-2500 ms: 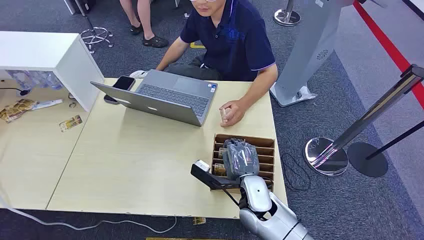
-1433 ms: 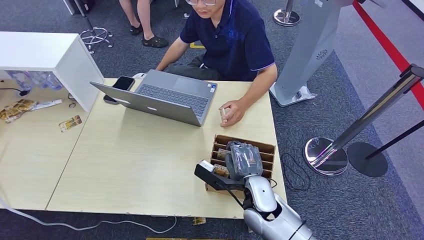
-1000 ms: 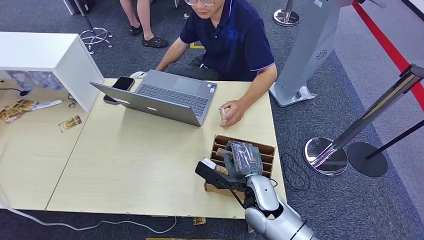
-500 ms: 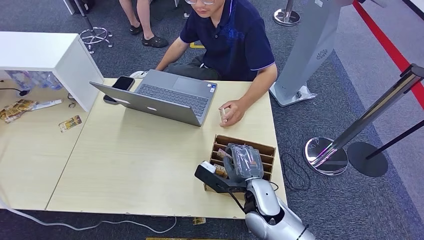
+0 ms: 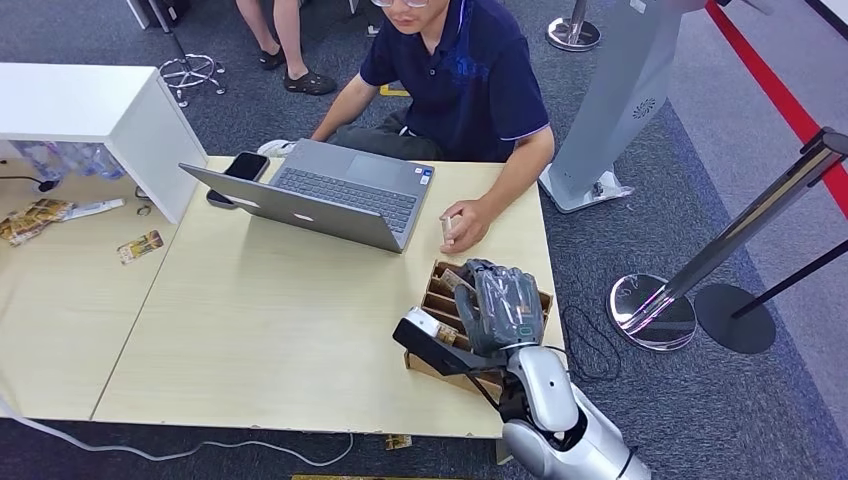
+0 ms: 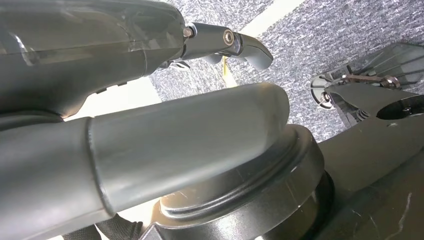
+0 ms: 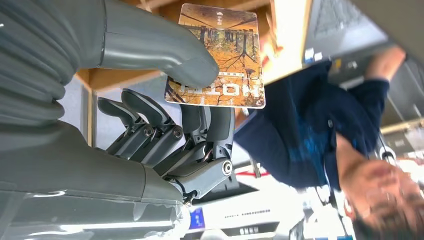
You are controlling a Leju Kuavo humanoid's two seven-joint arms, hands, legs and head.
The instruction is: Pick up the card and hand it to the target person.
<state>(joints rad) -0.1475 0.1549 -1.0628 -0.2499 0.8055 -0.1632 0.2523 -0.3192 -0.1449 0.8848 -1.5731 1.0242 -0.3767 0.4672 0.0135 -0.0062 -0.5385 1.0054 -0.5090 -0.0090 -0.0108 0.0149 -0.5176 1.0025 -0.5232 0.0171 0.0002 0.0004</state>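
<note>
My right hand (image 5: pixel 503 308) hovers over the brown slotted card box (image 5: pixel 432 364) at the table's near right corner. In the right wrist view its thumb (image 7: pixel 165 47) and fingers (image 7: pixel 210 125) pinch a card (image 7: pixel 222 60) with an autumn tree picture, held clear of the box. The person (image 5: pixel 465 75) in a dark blue polo sits across the table, one hand (image 5: pixel 463 225) resting on the tabletop just beyond the box. My left hand (image 6: pixel 125 60) hangs beside my body, holding nothing, one finger (image 6: pixel 245 44) stretched away from the thumb.
An open grey laptop (image 5: pixel 330 195) and a phone (image 5: pixel 247 165) lie in front of the person. A white cabinet (image 5: pixel 100 110) and loose cards (image 5: pixel 140 245) are on the left. A chrome stanchion base (image 5: pixel 650 312) stands on the carpet to the right.
My right hand has come up out of the box slots with the card and shifted slightly toward the person. The person's hand has stayed put.
</note>
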